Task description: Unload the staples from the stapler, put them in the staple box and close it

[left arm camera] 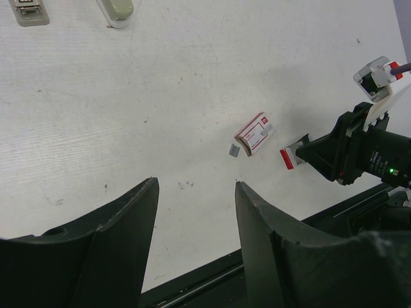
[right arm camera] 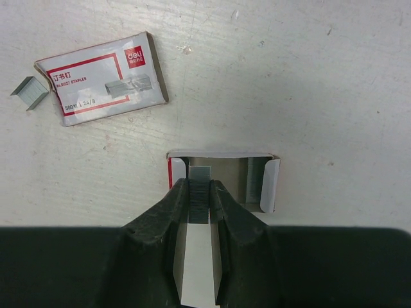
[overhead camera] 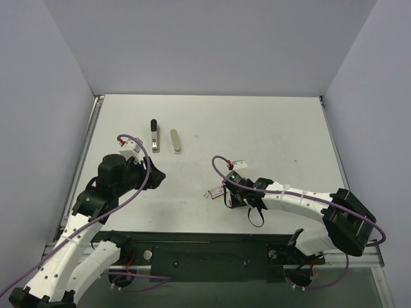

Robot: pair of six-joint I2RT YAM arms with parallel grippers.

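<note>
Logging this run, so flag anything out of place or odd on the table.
The staple box sleeve lies apart from its open inner tray, and a loose clip of staples sits on the table beside the sleeve. The right tool pinches a staple strip over the tray.

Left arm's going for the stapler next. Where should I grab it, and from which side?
Grip the stapler across its narrow silvery mid-body, from straight above, with the open left gripper. It lies flat, long sides exposed, and the gap beside the olive-grey bar likely fits a finger. The right gripper is clamped on a staple strip.
</note>
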